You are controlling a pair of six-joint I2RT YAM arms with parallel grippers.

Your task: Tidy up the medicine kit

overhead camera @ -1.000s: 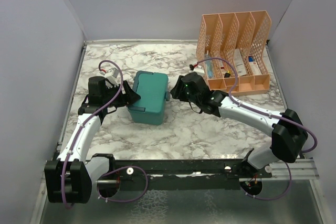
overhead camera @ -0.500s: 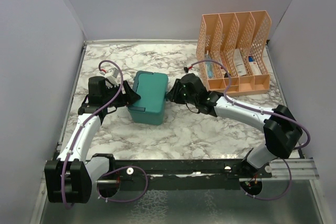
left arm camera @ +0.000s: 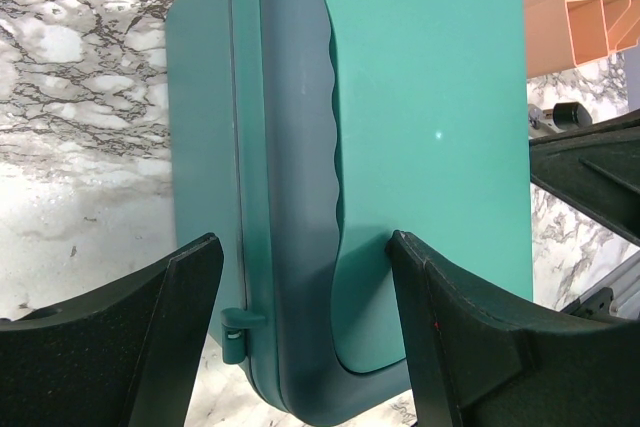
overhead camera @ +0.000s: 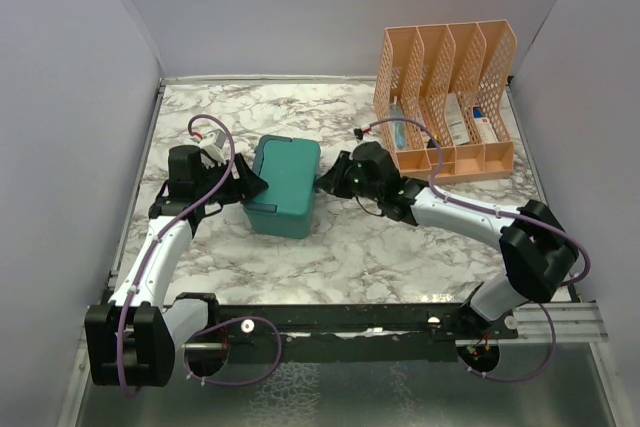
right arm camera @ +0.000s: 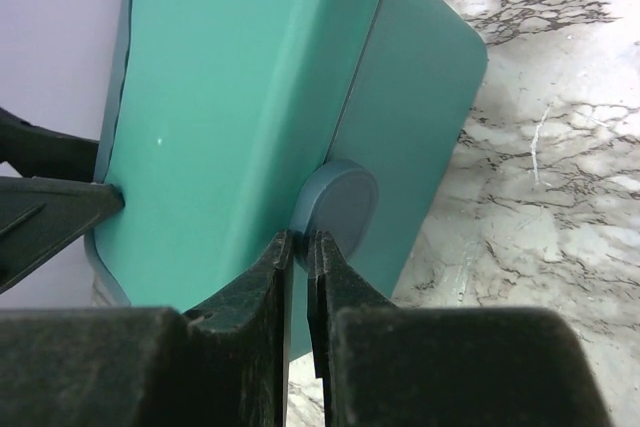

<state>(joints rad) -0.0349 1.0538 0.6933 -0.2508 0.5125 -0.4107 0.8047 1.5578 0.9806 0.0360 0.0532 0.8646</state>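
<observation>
- Roughly mid-counter [overhead camera: 400, 247], a little toward the left edge: medicine kit [overhead camera: 283, 185], teal, lid down, flat on the marble, with a claw at each long side.
- Left claw [overhead camera: 248, 185] at the kit's left side, fingers [left arm camera: 150, 337] spread well apart. Seen from the left wrist, one stands beside the wall carrying the hinge [left arm camera: 235, 332] and the other over the lid near the grey wavy recess [left arm camera: 300, 197]. Cannot tell whether either touches the plastic.
- Right claw [overhead camera: 322, 183] at the kit's right side, drawn almost together with only a thin slit between the fingers. Tips sit at the edge of the round latch [right arm camera: 337, 209], just below the lid seam. Cannot tell whether anything is pinched in that slit.
- Lid plain teal in both wrist views.
- Far right corner of the counter, well apart from the kit: peach lattice organizer [overhead camera: 445, 97], upright, four slots.
- Cartons [overhead camera: 470, 122] stand in its slots, showing white, blue and red print too small to read.
</observation>
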